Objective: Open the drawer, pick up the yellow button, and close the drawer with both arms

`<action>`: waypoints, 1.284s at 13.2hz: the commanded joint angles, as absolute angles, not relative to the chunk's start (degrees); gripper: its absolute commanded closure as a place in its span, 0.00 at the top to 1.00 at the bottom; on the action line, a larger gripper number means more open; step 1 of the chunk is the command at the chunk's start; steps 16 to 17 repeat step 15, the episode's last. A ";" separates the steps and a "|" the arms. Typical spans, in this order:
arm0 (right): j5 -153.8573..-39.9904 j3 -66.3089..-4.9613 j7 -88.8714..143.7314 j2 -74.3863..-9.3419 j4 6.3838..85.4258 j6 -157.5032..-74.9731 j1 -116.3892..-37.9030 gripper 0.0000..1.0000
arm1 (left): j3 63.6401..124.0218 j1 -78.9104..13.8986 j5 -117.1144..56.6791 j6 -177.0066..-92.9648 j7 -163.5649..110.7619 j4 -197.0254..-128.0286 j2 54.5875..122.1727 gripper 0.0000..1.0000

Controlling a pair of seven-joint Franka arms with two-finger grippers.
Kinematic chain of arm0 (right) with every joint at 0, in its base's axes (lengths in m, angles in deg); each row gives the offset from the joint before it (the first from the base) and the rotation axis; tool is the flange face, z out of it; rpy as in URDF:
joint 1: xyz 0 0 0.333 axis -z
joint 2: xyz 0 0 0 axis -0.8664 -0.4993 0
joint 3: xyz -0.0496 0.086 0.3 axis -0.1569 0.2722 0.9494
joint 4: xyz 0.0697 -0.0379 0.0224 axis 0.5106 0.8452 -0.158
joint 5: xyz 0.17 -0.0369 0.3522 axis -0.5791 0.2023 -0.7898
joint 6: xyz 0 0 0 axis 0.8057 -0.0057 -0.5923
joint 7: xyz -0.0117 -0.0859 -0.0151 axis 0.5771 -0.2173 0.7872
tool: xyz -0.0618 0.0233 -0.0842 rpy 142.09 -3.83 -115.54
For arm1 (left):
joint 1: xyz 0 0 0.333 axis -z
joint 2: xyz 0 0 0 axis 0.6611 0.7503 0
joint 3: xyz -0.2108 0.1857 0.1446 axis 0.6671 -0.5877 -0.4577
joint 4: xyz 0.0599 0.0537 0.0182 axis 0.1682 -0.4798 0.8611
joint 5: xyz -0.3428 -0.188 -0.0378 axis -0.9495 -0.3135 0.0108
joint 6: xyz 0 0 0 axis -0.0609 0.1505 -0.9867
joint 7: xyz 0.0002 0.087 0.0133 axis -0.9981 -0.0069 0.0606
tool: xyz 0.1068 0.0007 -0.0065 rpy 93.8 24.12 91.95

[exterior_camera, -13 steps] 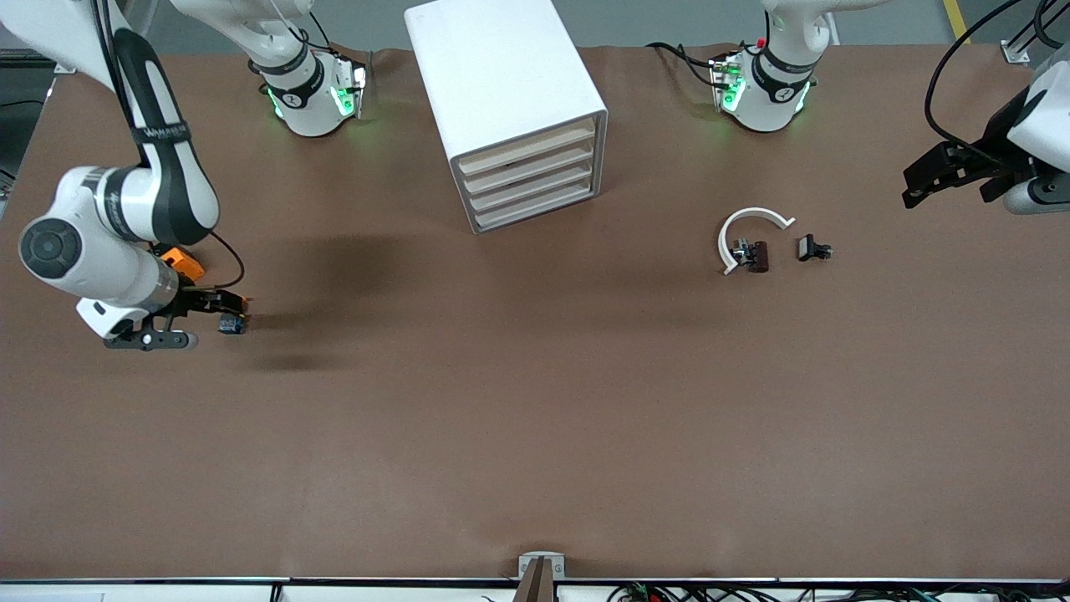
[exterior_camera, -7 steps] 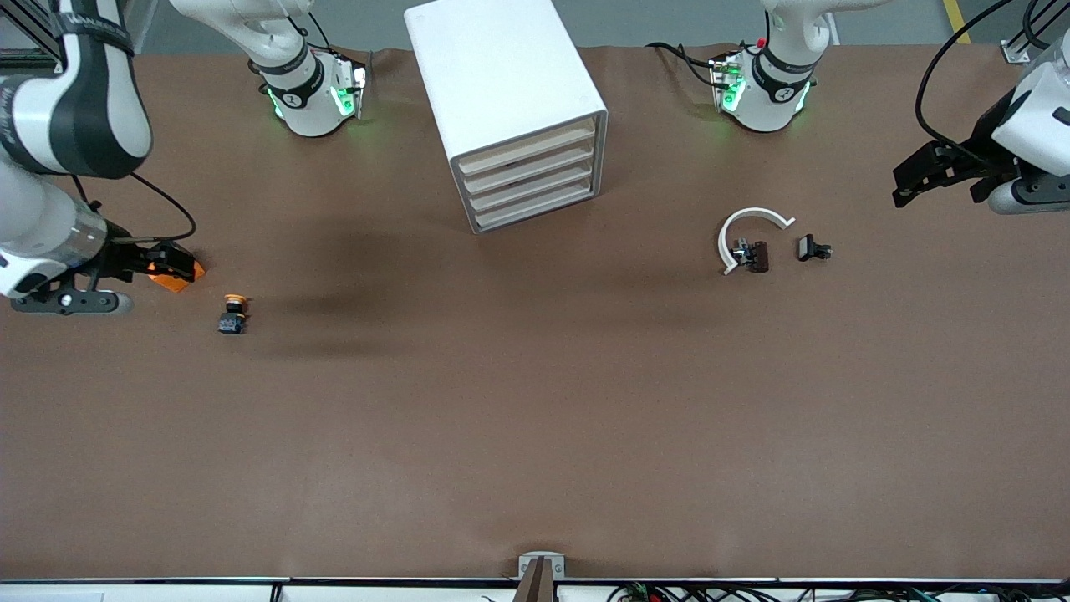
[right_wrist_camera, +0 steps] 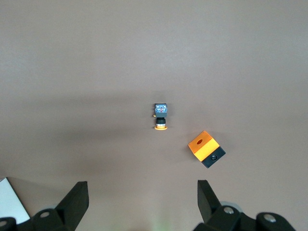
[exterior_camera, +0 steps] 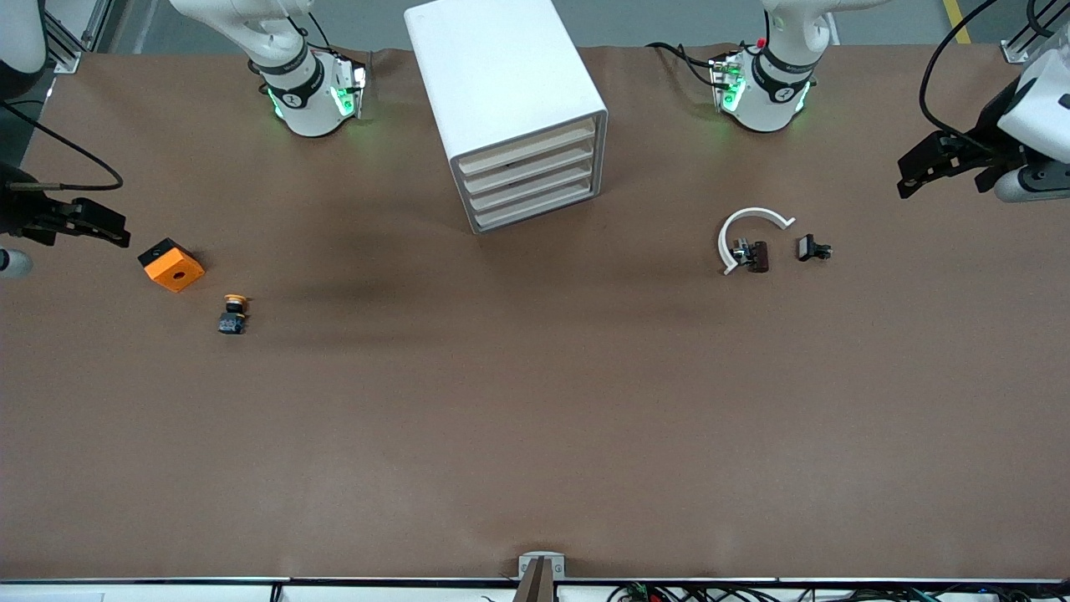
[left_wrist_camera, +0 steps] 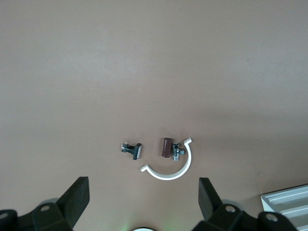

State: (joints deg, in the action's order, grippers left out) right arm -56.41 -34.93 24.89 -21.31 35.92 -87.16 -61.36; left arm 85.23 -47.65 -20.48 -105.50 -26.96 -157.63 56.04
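The button [exterior_camera: 234, 313] with its orange-yellow cap lies on the brown table toward the right arm's end, and shows in the right wrist view [right_wrist_camera: 160, 116]. The white drawer cabinet [exterior_camera: 510, 109] stands at the table's middle with all drawers shut. My right gripper [exterior_camera: 92, 227] is open and empty, up over the table's edge at the right arm's end. My left gripper [exterior_camera: 932, 171] is open and empty, up over the left arm's end of the table. Both grippers' fingers [right_wrist_camera: 77, 199] [left_wrist_camera: 79, 195] stand wide apart in the wrist views.
An orange square block [exterior_camera: 171, 264] with a hole lies beside the button, also in the right wrist view [right_wrist_camera: 206, 148]. A white curved piece [exterior_camera: 748, 226], a brown part [exterior_camera: 756, 257] and a black clip [exterior_camera: 811, 247] lie toward the left arm's end.
My right gripper rose clear of the button, which stays on the table, then drew away toward the table's end and uncovered the orange block. My left gripper shifted slightly.
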 commanded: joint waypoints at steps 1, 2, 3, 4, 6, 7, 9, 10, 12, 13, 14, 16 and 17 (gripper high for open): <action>-57.26 -34.84 24.95 -22.36 32.23 -84.91 -61.28 1.00 | 85.17 -49.55 -20.43 -105.01 -30.83 -158.97 54.23 1.00; -57.18 -34.76 24.95 -22.36 31.79 -84.90 -61.28 1.00 | 85.26 -49.47 -20.52 -105.01 -30.74 -158.88 54.32 1.00; -57.18 -34.84 24.95 -22.36 31.18 -84.82 -61.28 1.00 | 85.70 -49.47 -20.52 -105.01 -30.05 -158.88 54.32 1.00; -57.09 -34.84 24.95 -22.44 30.65 -84.64 -61.28 1.00 | 85.87 -49.38 -20.44 -105.01 -29.60 -159.14 54.23 1.00; -57.53 -35.02 24.95 -22.53 30.20 -83.94 -61.10 1.00 | 85.96 -49.12 -20.43 -105.01 -29.60 -159.41 54.06 1.00; -57.79 -34.93 24.95 -22.62 30.12 -83.94 -61.28 1.00 | 85.96 -49.11 -20.52 -105.01 -29.69 -159.32 54.06 1.00; -57.88 -34.93 24.95 -22.71 30.12 -83.94 -61.28 1.00 | 85.96 -48.94 -20.52 -105.01 -29.69 -158.88 54.23 1.00; -58.23 -34.93 24.95 -22.71 30.12 -83.94 -61.19 1.00 | 85.96 -48.94 -20.52 -105.01 -30.04 -158.79 54.58 1.00; -58.58 -34.93 25.03 -22.71 30.12 -83.94 -61.19 1.00 | 85.96 -48.85 -20.52 -105.01 -30.22 -157.65 55.46 1.00; -58.58 -34.93 25.03 -22.71 30.12 -83.94 -61.19 1.00 | 85.96 -48.68 -20.52 -104.92 -29.95 -157.21 55.72 1.00; -58.58 -34.93 25.03 -22.79 30.12 -83.94 -61.19 1.00 | 85.96 -48.68 -20.44 -104.49 -29.95 -156.95 55.73 1.00; -58.58 -34.93 25.12 -22.79 30.12 -83.94 -61.19 1.00 | 86.05 -48.68 -20.43 -104.40 -30.21 -156.68 55.73 1.00; -58.58 -34.93 25.12 -22.79 30.12 -83.94 -61.19 1.00 | 86.05 -48.68 -20.43 -104.40 -30.21 -156.68 55.73 1.00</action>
